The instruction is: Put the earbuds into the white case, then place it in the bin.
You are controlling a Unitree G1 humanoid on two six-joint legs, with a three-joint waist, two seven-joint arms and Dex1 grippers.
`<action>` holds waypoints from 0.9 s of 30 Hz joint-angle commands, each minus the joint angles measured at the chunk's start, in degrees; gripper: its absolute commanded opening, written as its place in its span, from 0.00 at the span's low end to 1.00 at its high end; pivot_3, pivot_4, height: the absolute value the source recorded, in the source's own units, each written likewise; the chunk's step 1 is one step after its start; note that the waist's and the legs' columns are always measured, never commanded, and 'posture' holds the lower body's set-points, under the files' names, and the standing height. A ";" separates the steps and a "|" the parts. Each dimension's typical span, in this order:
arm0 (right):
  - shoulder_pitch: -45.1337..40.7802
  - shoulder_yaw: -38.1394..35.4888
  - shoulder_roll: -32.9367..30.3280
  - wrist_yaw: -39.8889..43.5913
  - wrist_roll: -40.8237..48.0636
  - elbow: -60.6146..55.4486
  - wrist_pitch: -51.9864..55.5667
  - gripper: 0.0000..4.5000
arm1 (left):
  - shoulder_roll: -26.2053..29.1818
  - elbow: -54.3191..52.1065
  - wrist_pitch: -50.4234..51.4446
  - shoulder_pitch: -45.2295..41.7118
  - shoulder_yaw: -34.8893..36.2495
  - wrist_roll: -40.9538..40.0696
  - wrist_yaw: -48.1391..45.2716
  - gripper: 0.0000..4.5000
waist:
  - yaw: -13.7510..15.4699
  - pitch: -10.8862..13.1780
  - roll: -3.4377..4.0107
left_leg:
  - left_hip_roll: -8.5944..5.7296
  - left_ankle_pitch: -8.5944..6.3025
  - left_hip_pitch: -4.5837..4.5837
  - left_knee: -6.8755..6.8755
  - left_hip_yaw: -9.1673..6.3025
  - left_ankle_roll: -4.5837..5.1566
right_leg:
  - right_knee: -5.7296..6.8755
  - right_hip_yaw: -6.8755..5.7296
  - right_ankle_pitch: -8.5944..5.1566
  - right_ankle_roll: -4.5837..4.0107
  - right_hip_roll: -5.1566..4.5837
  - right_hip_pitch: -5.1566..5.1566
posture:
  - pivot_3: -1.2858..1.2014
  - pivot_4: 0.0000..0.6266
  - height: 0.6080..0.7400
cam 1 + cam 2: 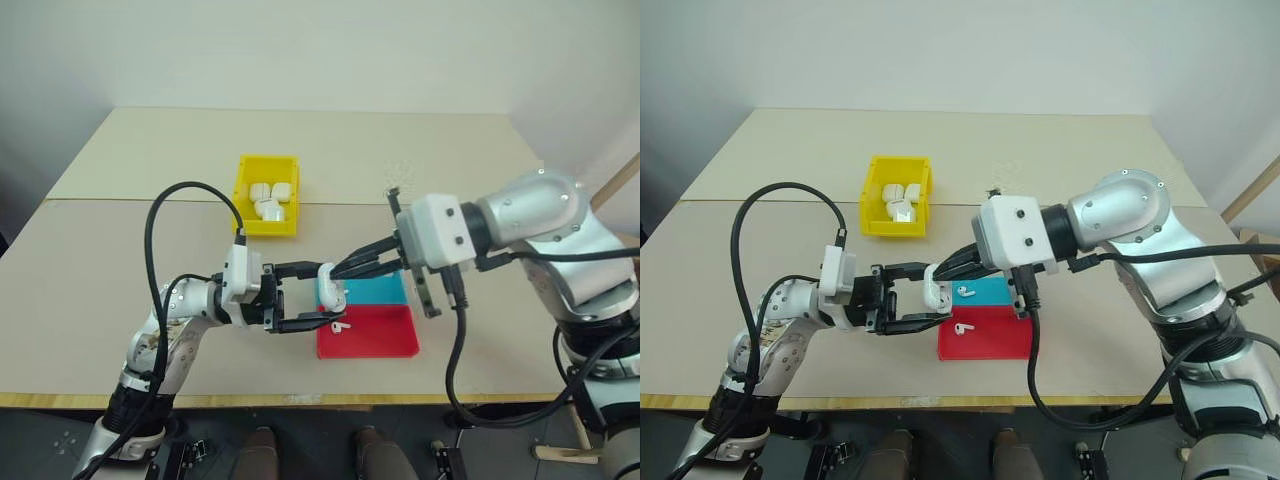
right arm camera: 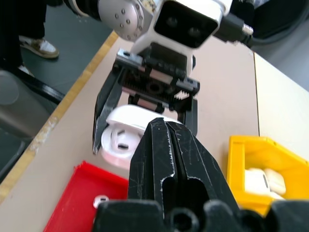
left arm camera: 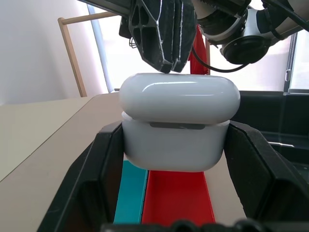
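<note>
Clamping white case [image 1: 328, 287] in left claw [image 1: 312, 296], closed right claw [image 1: 338, 270] touching its lid

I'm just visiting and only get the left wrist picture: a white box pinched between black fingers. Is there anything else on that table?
Observer: Yes, a yellow bin stands farther back, with a few small white boxes in it.
Operator: And the little earphones?
Observer: One earbud lies in the red tray, near its left edge.
Operator: What's the black thing on top?
Observer: The right gripper, shut, on an arm reaching in from the right.
</note>
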 commanded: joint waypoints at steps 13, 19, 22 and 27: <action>-0.81 -7.36 -3.33 -0.06 -0.58 2.39 -1.52 0.02 | -1.52 -1.33 -1.56 -1.15 1.52 -0.94 0.90 0.63 | -0.04 0.00 0.00 | -0.01 0.00 0.00 0.00 0.00 0.00 | 0.00 0.00 0.00 0.00 0.00 0.00 | 0.52 0.24 1.00; 3.12 -10.89 -2.94 -5.49 -0.33 1.70 0.13 0.02 | -3.70 -0.80 -1.59 -2.63 3.64 1.59 9.38 0.63 | 0.05 0.00 0.00 | -0.01 0.00 0.00 0.00 0.00 0.00 | 0.00 0.00 0.00 0.00 0.00 0.00 | 0.52 0.24 1.00; 7.05 -12.67 -2.02 -9.11 0.88 -0.69 2.07 0.02 | -5.60 1.05 -1.49 -5.32 4.94 5.76 17.59 0.63 | 0.41 0.00 -0.01 | -0.02 0.00 -0.01 0.03 0.00 0.00 | 0.01 0.00 0.00 0.00 -0.01 0.02 | 0.52 0.24 1.00; 13.41 -14.06 -0.42 -15.35 0.91 -4.59 4.45 0.02 | -7.00 12.11 -2.88 -13.02 5.36 18.92 32.93 0.63 | 1.13 0.00 -0.01 | -0.06 0.00 0.00 0.05 -0.02 0.00 | 0.02 0.01 0.01 0.02 -0.02 0.03 | 0.52 0.24 1.00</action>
